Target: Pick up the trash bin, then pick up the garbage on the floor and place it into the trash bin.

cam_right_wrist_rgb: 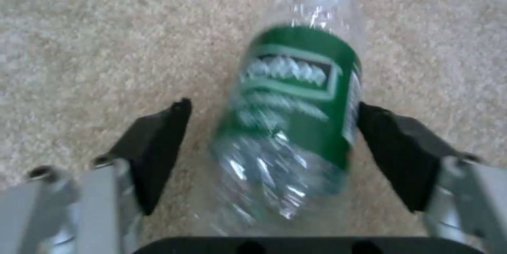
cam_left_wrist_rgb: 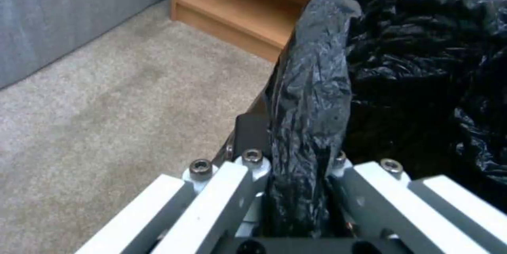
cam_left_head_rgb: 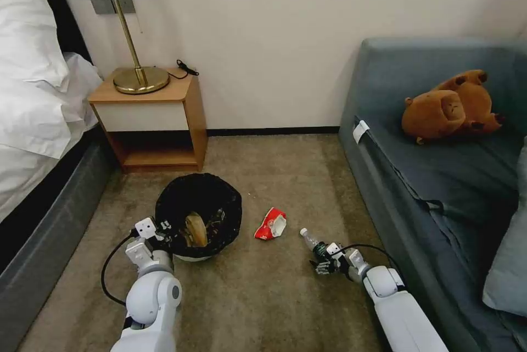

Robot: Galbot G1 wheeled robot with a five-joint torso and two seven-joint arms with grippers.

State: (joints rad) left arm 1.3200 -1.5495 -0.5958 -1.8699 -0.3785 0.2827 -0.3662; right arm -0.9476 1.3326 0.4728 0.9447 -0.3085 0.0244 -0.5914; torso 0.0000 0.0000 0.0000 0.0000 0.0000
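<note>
Covering the floor between bed and sofa was a beige carpet [cam_left_head_rgb: 247, 297], short-piled and faintly mottled. The bed [cam_left_head_rgb: 38, 121], with white linen over a grey base, ran along the robot's left; a wooden nightstand [cam_left_head_rgb: 151, 121] stood against the pale wall beside it, bearing a brass lamp [cam_left_head_rgb: 132, 28] and a black cable. A grey sofa [cam_left_head_rgb: 417, 176] filled the right side, with a brown plush toy [cam_left_head_rgb: 450, 107] lying on its seat. The bin [cam_left_head_rgb: 197, 214], lined with a black bag, sat in front of the nightstand, and a brown paper bag [cam_left_head_rgb: 196, 229] showed inside it. The left gripper [cam_left_wrist_rgb: 293, 167] was at the bin's near rim, its jaws closed on the bag-covered edge, one finger outside and one inside. A red-white wrapper [cam_left_head_rgb: 270, 224] lay on the carpet just right of the bin, apart from it. Farther right, near the sofa's base, the clear bottle [cam_right_wrist_rgb: 296, 119] with its green label lay on the carpet, cap end pointing away from the robot. The right gripper [cam_right_wrist_rgb: 272, 143] was low over the carpet with its jaws open around the bottle's body, a black pad [cam_right_wrist_rgb: 153, 147] standing off one side with carpet showing in the gap, the other pad close against the label.
</note>
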